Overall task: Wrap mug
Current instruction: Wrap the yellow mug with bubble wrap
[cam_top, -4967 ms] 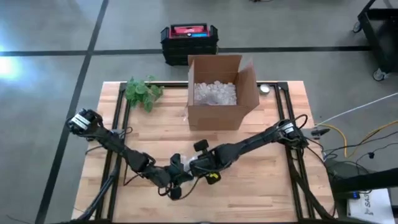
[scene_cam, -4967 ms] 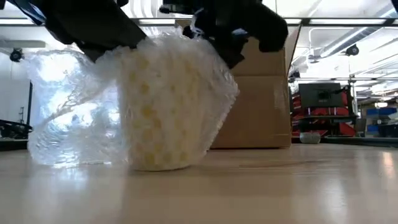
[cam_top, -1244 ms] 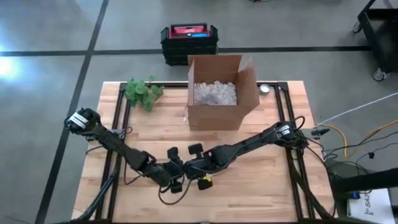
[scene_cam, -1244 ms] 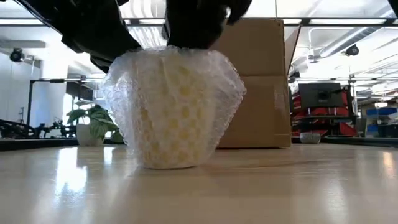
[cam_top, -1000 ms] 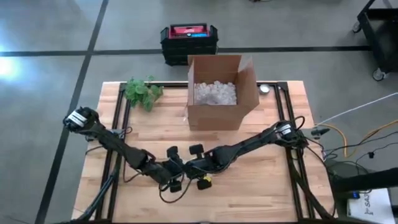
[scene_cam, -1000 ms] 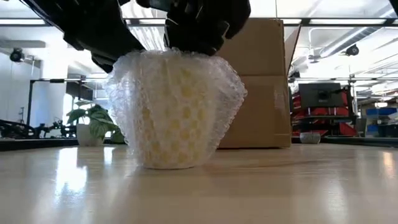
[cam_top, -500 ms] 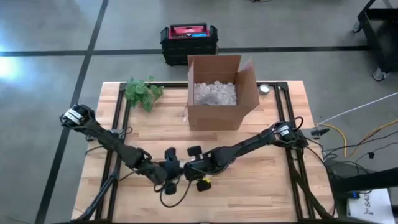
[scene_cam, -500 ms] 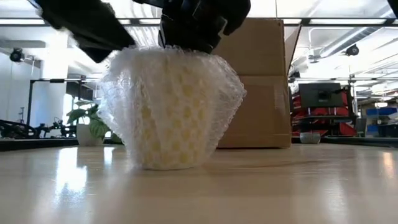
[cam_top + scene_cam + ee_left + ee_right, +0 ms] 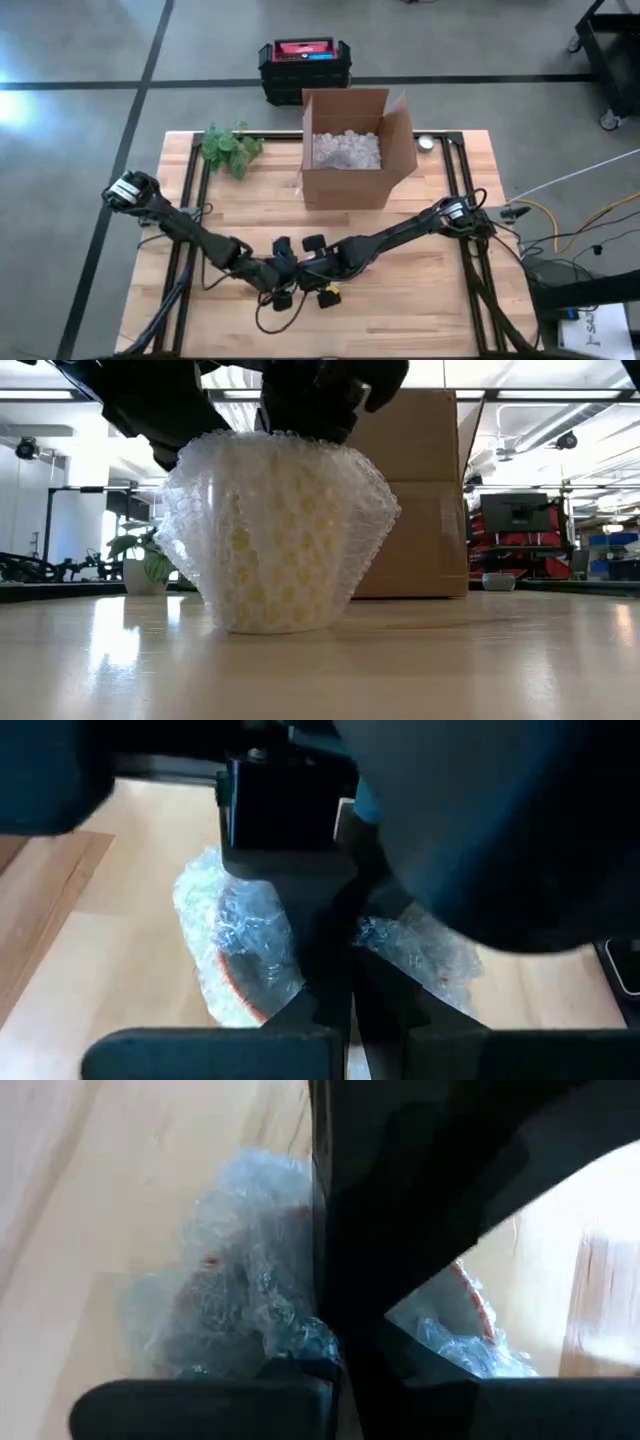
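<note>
- Low view showed the mug (image 9: 280, 530) at centre left of the frame, upright on the table (image 9: 480, 660) and fully covered in bubble wrap (image 9: 370, 510).
- Compared with fifteen seconds earlier, the loose sheet that trailed off to the left was gone; the wrap now hugged the mug all round, so the wrapping looked close to finished, with only the top left to tuck.
- Left gripper (image 9: 277, 283) and right gripper (image 9: 313, 270) met over the mug at lower centre of the high view. In each wrist view the fingers looked closed on gathered wrap at the mug's mouth.
- Over the last second the arms barely shifted; this looked like pressing the wrap in.
- Box (image 9: 350, 150) stood at upper centre, well apart from the mug, and the plant (image 9: 228, 147) at upper left.
- Bare wood lay on every side of the mug, and the table's lower edge was near.
</note>
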You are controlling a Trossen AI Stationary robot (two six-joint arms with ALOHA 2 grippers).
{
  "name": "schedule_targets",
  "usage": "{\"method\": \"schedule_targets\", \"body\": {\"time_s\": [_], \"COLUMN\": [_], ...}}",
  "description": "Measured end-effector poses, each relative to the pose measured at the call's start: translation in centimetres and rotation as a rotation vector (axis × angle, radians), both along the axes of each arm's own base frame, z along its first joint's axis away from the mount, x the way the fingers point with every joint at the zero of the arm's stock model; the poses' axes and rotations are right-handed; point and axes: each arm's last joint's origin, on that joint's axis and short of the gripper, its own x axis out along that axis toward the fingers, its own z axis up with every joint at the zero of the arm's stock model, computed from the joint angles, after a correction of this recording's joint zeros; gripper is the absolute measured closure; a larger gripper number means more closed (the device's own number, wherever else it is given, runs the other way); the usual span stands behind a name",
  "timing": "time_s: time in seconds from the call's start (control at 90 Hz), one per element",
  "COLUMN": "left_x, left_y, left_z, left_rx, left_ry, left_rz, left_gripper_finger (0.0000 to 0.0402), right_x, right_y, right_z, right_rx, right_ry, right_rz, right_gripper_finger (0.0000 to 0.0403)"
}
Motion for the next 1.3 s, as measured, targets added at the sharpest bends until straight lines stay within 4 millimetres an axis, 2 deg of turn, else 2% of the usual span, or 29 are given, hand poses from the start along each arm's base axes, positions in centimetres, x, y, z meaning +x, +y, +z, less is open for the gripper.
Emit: {"method": "schedule_targets", "body": {"time_s": [0.122,0.211,0.356,0.411,0.522,0.678,0.778,0.911,1.067,1.211,1.3], "left_x": [0.1,0.1,0.1,0.1,0.1,0.0,0.0,0.0,0.0,-0.2,-0.5], "left_y": [0.0,0.0,0.1,0.0,0.0,0.0,0.0,0.0,-0.1,-0.2,-0.4], "left_z": [0.5,0.5,0.4,0.4,0.6,0.8,0.8,0.8,0.9,1.3,2.3], "left_rx": [-0.003,-0.003,-0.004,-0.003,-0.004,0.002,0.003,0.008,0.006,-0.008,-0.026], "left_ry": [-0.031,-0.04,-0.039,-0.037,-0.052,-0.057,-0.057,-0.061,-0.064,-0.08,-0.091], "left_rz": [-0.002,-0.008,-0.004,-0.006,-0.01,-0.017,-0.017,-0.022,-0.026,-0.031,-0.057], "left_gripper_finger": [0.0402,0.0402,0.0402,0.0402,0.0402,0.0402,0.0402,0.0402,0.0402,0.0402,0.0402], "right_x": [-0.4,-0.7,-1.3,-1.3,-1.2,-1.4,-1.6,-0.9,-0.4,-0.4,-0.3], "right_y": [0.0,0.1,0.3,0.1,-0.1,0.8,1.8,2.4,1.7,1.4,1.5], "right_z": [1.9,2.2,4.8,4.9,3.6,5.0,4.1,3.4,-0.5,-2.8,-3.2], "right_rx": [-0.011,-0.014,-0.04,-0.076,-0.089,0.006,0.021,0.038,-0.04,-0.018,-0.024], "right_ry": [0.058,0.079,-0.007,-0.023,0.03,0.006,0.027,-0.052,0.013,0.063,0.065], "right_rz": [-0.009,-0.014,-0.016,-0.046,-0.052,-0.002,0.021,0.035,0.003,-0.011,-0.007], "right_gripper_finger": [0.0401,0.0401,0.0401,0.0401,0.0401,0.0401,0.0401,0.0401,0.0401,0.0401,0.0401]}}
